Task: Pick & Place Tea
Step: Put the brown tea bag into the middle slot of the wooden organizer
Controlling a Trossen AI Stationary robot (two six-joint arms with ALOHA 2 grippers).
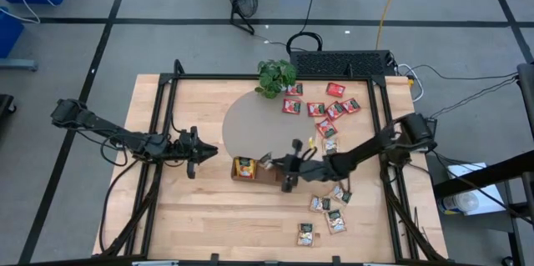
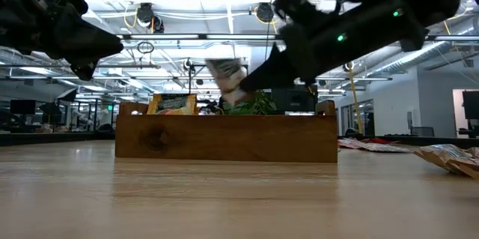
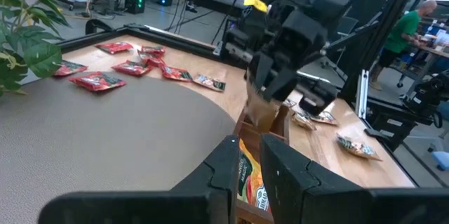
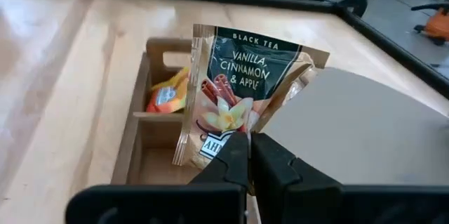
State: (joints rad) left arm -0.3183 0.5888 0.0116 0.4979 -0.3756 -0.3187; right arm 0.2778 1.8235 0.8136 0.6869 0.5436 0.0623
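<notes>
Over the wooden tray [image 4: 137, 147] mid-frame, right end effector [image 4: 249, 155] pinches a beige tea packet [image 4: 238, 90] by one corner, so it could snag the divider; left end effector [image 1: 193, 151] looks narrow, empty.

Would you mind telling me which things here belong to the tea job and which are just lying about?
Belongs to the job:
- beige tea packet, pinched in the right gripper
- wooden tray
- orange packet inside it
- red packets

Lying about:
- potted plant
- grey mat
</notes>
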